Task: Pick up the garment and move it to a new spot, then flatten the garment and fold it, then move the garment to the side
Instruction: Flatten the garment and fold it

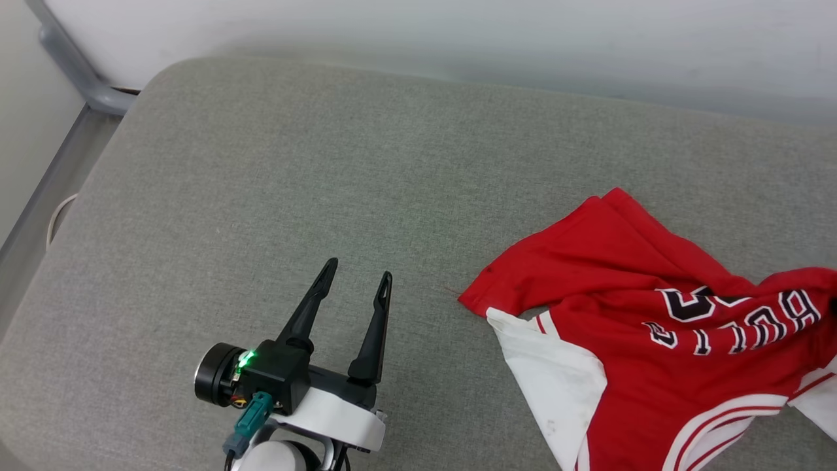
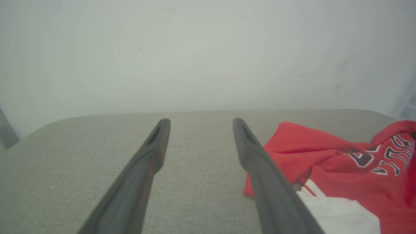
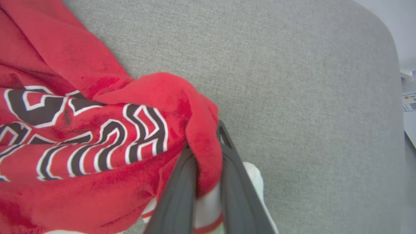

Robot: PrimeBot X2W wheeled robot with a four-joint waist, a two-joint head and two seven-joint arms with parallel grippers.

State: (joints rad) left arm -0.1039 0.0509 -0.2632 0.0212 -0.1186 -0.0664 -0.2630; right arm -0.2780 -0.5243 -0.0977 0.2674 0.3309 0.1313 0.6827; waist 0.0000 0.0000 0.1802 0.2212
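The garment, a red jersey with white sleeves and black-and-white lettering, lies crumpled on the right part of the grey cushion. In the right wrist view my right gripper is shut on a raised red fold of the garment, with the cloth bunched between its two dark fingers. My left gripper stands open and holds nothing, well above the bare cushion to the left of the jersey. In the left wrist view the left gripper has the garment just beside its right finger, apart from it.
A pale wall runs behind the cushion's far edge. A grey pipe and a strip of floor lie past the cushion's left edge. A labelled paper shows beyond the cushion's edge in the right wrist view.
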